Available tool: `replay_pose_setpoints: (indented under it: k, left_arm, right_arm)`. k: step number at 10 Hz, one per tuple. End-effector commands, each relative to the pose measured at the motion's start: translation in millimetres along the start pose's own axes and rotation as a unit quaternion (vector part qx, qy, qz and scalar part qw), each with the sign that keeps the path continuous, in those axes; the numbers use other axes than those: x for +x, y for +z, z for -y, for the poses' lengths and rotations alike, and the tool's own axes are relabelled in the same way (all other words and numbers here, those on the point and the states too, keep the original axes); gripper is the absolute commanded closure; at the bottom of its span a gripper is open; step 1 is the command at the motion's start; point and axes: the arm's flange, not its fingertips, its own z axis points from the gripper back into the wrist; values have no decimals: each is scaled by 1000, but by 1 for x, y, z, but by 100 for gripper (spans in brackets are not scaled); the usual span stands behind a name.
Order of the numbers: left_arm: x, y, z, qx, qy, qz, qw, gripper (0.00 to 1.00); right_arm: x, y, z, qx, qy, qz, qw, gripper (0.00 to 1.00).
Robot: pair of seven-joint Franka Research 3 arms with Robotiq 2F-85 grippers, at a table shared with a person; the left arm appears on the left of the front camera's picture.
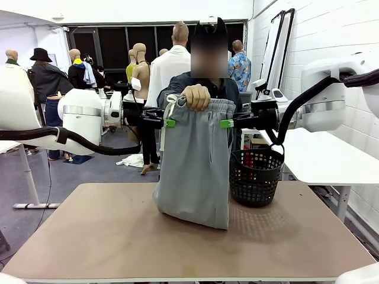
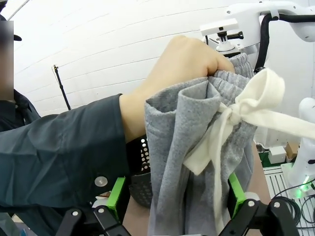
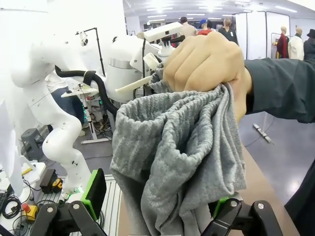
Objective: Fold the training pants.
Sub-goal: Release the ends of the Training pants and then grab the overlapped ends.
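The training pants [image 1: 195, 171] hang from a person's hand [image 1: 196, 96], which bunches the waistband; the lower end rests on the counter [image 1: 89, 236]. The left end effector [image 1: 169, 123] and right end effector [image 1: 226, 123] stand wide open, straddling opposite waistband edges, gripping nothing.

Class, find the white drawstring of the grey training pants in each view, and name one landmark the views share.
Front view: drawstring at the left corner of the waistband, upper centre.
Left wrist view: drawstring tied in a large bow, right of centre.
Right wrist view: drawstring, a pale strip left of centre.
Shared landmark: the person's hand gripping the waistband.
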Motion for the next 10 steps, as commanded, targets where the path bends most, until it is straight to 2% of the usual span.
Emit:
replay_pose_setpoints:
  k: [1,3,6,10]
  left_arm:
    - [4,-4,-5,-14,1,-5,1000,0]
    - [6,-3,-6,-16,-1,-4,1000,0]
    - [6,-6,-4,-30,6,3,1000,0]
    - [4,-19,2,-43,33,-5,999,0]
  right_arm:
    - [-4,-11,-5,-9,-5,-11,1000,0]
    - [-3,-22,-4,-7,-2,-4,1000,0]
    - [-7,-34,2,-55,30,1,998,0]
    - [-8,-36,19,-62,38,25,997,0]
